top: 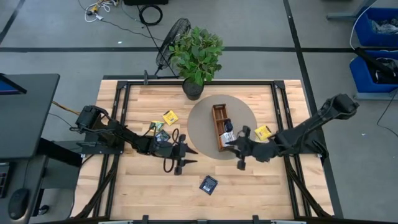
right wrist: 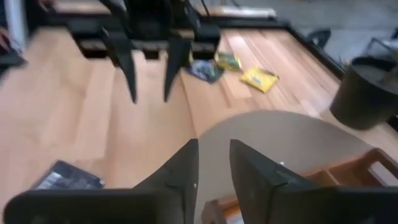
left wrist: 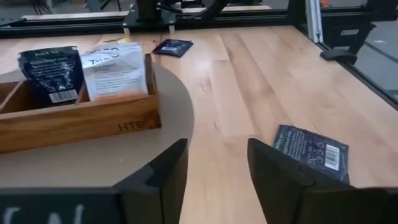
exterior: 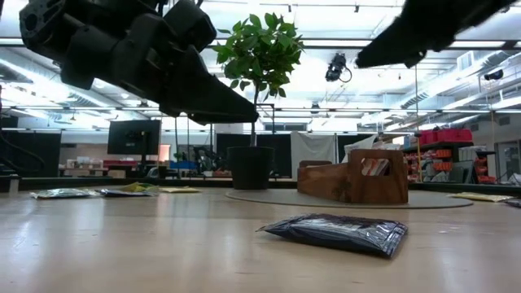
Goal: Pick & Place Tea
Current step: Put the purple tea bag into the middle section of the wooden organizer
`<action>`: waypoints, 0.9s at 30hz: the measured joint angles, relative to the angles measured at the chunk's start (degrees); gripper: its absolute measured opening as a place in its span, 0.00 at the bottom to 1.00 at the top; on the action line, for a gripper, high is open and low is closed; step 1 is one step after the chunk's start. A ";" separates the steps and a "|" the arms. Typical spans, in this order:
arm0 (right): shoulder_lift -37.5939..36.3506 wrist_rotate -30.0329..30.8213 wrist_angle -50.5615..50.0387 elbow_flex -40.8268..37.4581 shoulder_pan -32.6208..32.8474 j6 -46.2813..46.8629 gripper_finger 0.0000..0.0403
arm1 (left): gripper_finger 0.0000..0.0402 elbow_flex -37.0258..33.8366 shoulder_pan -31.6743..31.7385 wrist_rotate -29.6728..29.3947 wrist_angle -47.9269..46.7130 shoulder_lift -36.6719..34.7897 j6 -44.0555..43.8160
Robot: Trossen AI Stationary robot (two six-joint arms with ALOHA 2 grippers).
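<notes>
The tea lies as small flat sachets: a navy one [top: 208, 184] [exterior: 338, 232] [left wrist: 311, 149] near the front edge, yellow [top: 170, 117] and green ones [top: 160, 132] at the left, a yellow one [top: 262, 132] at the right. A navy sachet [left wrist: 51, 76] and a white-and-orange one [left wrist: 117, 70] stand in the wooden tray [top: 219, 127]. My left gripper [top: 177, 163] [left wrist: 217, 168] hovers open left of the tray, above the table. My right gripper [top: 239, 158] [right wrist: 214, 165] hovers open at the tray's near end. Neither has anything between its fingers.
The tray rests on a round grey mat [top: 202, 134]. A potted plant [top: 196, 59] stands at the far edge behind it. Another dark sachet [left wrist: 172, 46] lies right of the tray. Black frame rails [top: 118, 99] run along the table's sides. Bare wood lies around the navy sachet.
</notes>
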 joint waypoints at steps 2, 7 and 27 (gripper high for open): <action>-2.95 0.12 5.05 -3.44 1.05 -1.45 0.22 | 0.43 0.00 0.01 -0.01 -0.16 0.00 0.01; -9.85 -4.24 18.71 -12.30 3.72 -6.55 0.17 | 0.43 1.36 0.01 4.99 -2.43 0.04 0.82; -15.03 -4.35 18.77 -18.61 5.31 5.39 0.13 | 0.43 18.44 0.38 17.12 -17.90 12.16 3.35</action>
